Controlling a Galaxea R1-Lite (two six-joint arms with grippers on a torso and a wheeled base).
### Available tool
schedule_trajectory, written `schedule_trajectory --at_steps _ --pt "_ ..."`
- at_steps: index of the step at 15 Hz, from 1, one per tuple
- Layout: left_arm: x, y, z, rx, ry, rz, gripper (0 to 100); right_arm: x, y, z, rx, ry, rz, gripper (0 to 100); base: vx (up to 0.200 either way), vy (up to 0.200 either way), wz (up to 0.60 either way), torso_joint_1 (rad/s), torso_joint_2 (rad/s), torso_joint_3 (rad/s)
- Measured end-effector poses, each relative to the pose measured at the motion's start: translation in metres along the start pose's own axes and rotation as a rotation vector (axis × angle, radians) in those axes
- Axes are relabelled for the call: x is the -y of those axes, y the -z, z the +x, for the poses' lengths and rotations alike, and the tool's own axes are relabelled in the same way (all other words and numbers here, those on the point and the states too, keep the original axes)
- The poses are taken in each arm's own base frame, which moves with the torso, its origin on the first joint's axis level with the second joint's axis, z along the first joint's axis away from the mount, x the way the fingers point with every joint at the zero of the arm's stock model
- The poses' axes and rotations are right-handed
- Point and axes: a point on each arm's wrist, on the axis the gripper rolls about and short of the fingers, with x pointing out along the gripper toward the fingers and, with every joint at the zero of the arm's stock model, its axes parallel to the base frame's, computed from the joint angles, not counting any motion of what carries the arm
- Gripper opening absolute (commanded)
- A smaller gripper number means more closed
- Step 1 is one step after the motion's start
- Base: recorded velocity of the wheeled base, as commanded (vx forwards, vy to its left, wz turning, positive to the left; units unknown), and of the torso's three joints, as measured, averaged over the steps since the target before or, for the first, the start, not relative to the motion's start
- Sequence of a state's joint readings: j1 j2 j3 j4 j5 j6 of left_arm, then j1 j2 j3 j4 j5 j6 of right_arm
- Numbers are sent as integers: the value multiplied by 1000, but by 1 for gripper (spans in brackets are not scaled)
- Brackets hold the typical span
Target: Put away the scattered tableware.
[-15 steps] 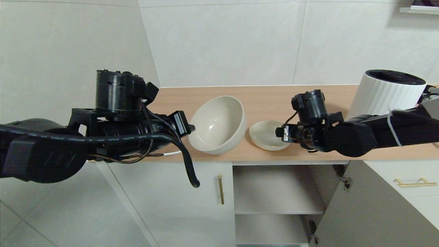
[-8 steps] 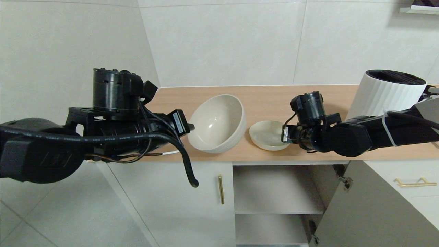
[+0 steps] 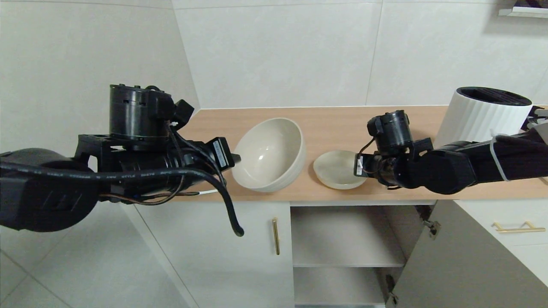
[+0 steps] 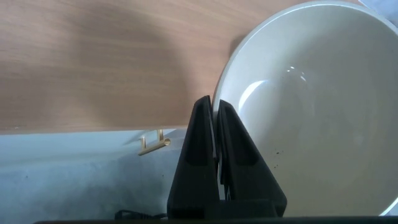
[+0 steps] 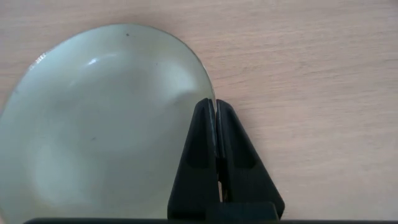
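Left claw [image 4: 215, 106] pinches big bowl [image 3: 269, 154], right claw [image 5: 216, 107] small dish [image 3: 336, 170]

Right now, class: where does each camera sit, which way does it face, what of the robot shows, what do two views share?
Head view: on the head, facing forward-down at the counter; both arms show.
Left wrist view: on that wrist, along the left gripper, shut on the large bowl.
Right wrist view: likewise; right gripper shut on the small dish.
Shared: the large bowl, head and left wrist.
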State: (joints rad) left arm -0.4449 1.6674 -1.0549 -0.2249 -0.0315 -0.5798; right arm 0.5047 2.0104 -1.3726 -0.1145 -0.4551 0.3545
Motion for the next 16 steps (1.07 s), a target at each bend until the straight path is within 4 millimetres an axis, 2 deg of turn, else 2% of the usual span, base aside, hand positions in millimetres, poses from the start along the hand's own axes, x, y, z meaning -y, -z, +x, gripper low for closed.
schedule_trajectory --at_steps 3,5,8,11,12,14,16 --pt "-4 8 -12 -15 -13 77 0 11 -7 -36 -63 -133 1 0 0 0 0 0 0 0" --pt "-6 13 -27 -17 -11 106 0 23 -10 -67 -126 -224 2 0 0 0 0 0 0 0" --pt "-9 20 -49 -49 -26 117 0 42 -4 -105 -205 -325 4 0 0 0 0 0 0 0" --pt "-7 24 -61 -69 -23 121 0 56 7 -124 -221 -332 -3 0 0 0 0 0 0 0" --pt "-8 27 -62 -76 -24 123 0 59 7 -128 -220 -332 -3 0 -200 0 0 2 7 2" --pt "-8 28 -62 -79 -25 122 0 62 11 -130 -223 -328 -14 0 -200 0 0 14 5 2" --pt "-8 29 -61 -86 -24 125 0 62 15 -129 -230 -324 -41 0 0 0 0 0 0 0"
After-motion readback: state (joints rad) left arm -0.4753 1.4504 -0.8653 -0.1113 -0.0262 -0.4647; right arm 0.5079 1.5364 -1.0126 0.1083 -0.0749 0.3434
